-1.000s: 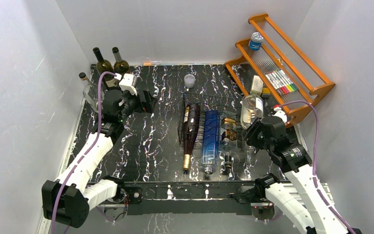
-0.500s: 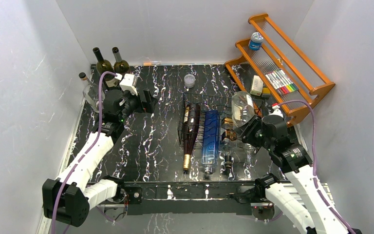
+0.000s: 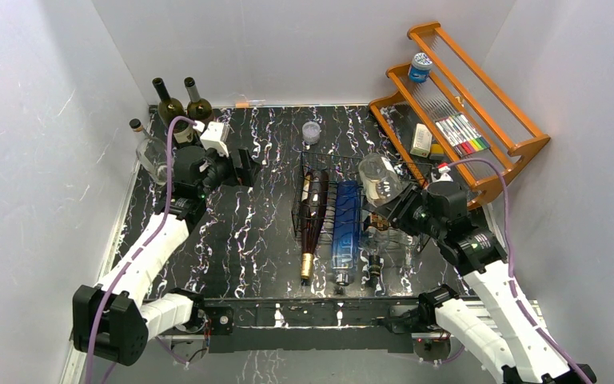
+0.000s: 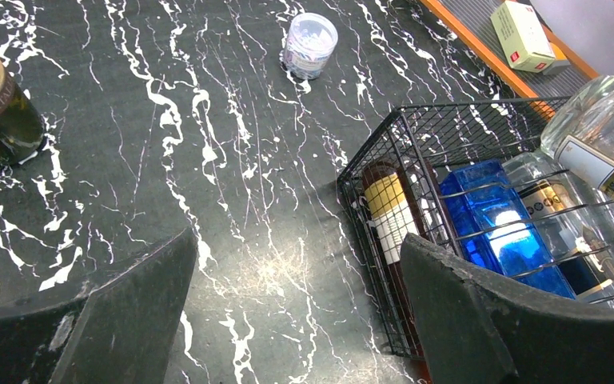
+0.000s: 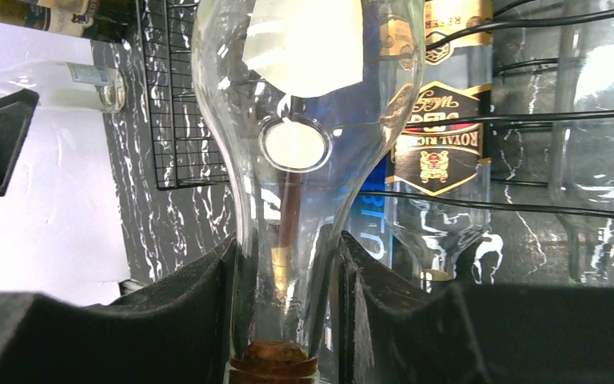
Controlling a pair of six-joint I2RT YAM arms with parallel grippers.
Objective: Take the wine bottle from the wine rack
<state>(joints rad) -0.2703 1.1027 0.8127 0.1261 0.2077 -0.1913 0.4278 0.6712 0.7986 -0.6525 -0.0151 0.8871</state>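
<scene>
A clear glass wine bottle with a white label hangs tilted above the black wire wine rack. My right gripper is shut on its neck. In the right wrist view the neck sits between both pads, a brown cork at the bottom. A dark bottle, a blue bottle and a clear gold-labelled bottle lie in the rack. My left gripper stands open over bare table left of the rack, nothing between its fingers.
An orange wooden shelf with small items stands at the back right. Two dark green bottles and a clear bottle stand at the back left. A small plastic cup sits behind the rack.
My right gripper has swung the clear bottle leftward, from the rack's right side to above it. The left arm has shifted slightly right.
</scene>
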